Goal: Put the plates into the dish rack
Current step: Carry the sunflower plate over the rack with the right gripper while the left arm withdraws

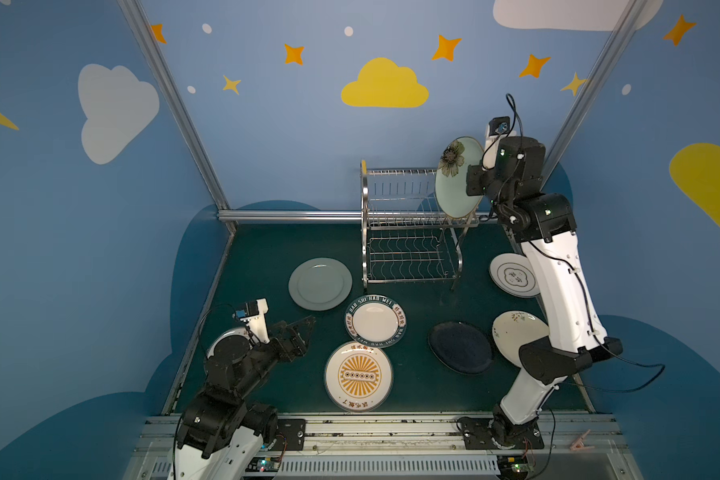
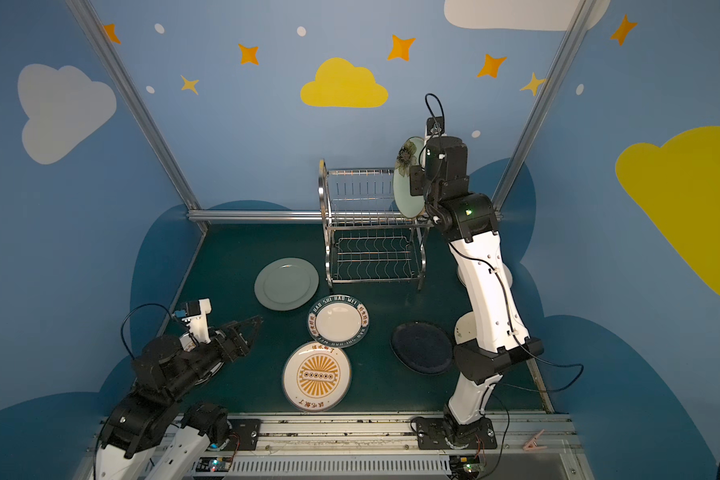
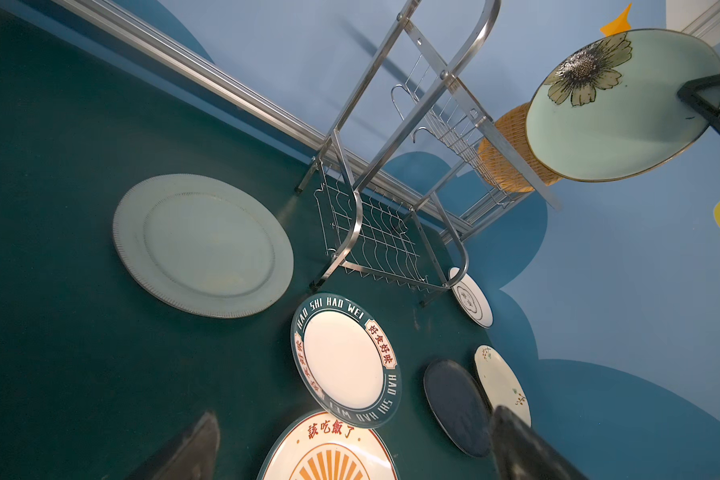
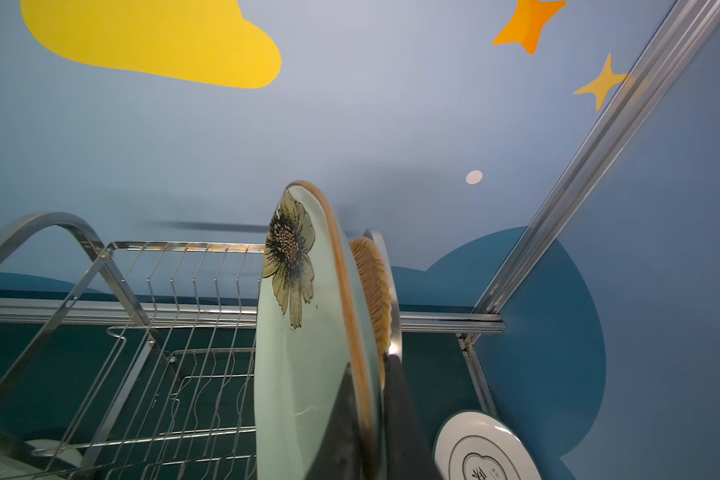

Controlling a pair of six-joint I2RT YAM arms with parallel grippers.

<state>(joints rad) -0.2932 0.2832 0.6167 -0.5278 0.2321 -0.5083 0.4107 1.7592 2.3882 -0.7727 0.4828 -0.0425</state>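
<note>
A floral plate [image 1: 454,187] is pinched at its rim by the right gripper [image 1: 474,180] and held upright at the right end of the dish rack [image 1: 408,232], upper right of centre in both top views. The left gripper [image 1: 308,332] is spread wide at lower left, nothing held. Other plates are seen flat on the table [image 1: 267,257].

You're in a robot test cell, probably a lab booth: aluminium profile posts [image 1: 180,112] frame blue wall panels [image 1: 308,137] painted with clouds and stars beyond your right gripper [image 4: 368,358], a dark green mat [image 1: 262,270] lies under your left gripper [image 1: 306,332], and both arm bases [image 1: 504,432] bolt to a slotted rail [image 1: 371,428] behind them.
</note>
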